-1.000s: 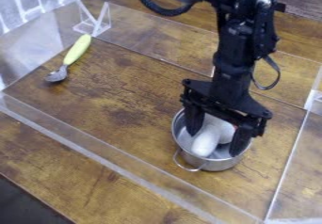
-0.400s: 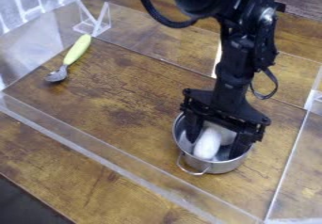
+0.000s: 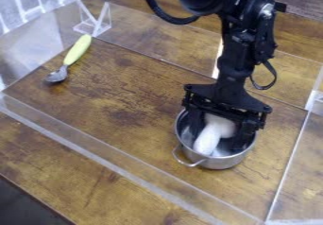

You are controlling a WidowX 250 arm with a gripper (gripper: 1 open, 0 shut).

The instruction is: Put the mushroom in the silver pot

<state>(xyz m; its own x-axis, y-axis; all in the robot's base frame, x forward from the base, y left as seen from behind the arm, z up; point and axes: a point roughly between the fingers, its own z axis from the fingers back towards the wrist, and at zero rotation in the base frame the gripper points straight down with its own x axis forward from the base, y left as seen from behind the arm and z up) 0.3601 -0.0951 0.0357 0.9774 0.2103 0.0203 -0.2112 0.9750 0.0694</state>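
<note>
From my remote seat I see the arm reaching straight down, its end effector [image 3: 224,121] spread wide over the silver pot [image 3: 216,151] on the wooden counter [image 3: 113,87], with the mushroom [image 3: 211,137] lying inside the pot, ungripped.
</note>
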